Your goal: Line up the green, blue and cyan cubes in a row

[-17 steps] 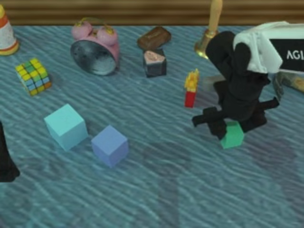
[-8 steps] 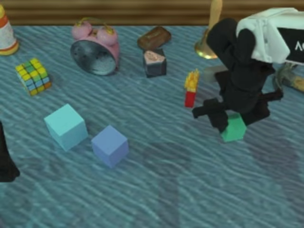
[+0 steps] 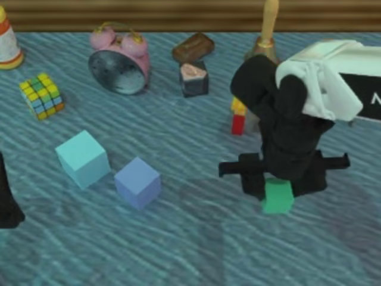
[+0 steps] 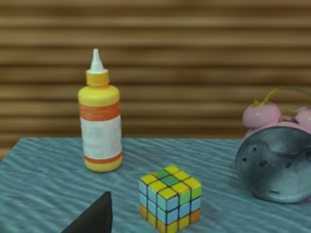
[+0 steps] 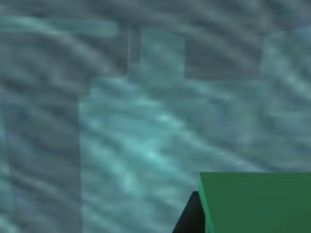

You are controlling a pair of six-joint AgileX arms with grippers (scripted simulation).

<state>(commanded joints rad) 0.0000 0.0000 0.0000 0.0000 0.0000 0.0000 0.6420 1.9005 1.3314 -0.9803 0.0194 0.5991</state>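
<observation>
The small green cube (image 3: 278, 198) hangs under my right gripper (image 3: 275, 189), which is shut on it right of the table's centre; in the right wrist view the green cube (image 5: 257, 204) fills the corner above bare cloth. The mid-size blue cube (image 3: 138, 182) rests left of centre. Just left of it, a narrow gap away, stands the large pale cyan cube (image 3: 82, 158). My left gripper (image 3: 6, 202) stays parked at the left edge; only one dark fingertip (image 4: 95, 218) shows in its wrist view.
At the back stand a glue bottle (image 3: 7, 42), a multicoloured puzzle cube (image 3: 41, 95), a pink alarm clock (image 3: 119, 59), a brown block (image 3: 193, 46), a dark cube with pink top (image 3: 194, 78), a fries box (image 3: 238, 119) and a bell (image 3: 266, 36).
My right gripper has carried the green cube leftward and toward the table's front edge. The blue and cyan cubes and the left arm have not moved.
</observation>
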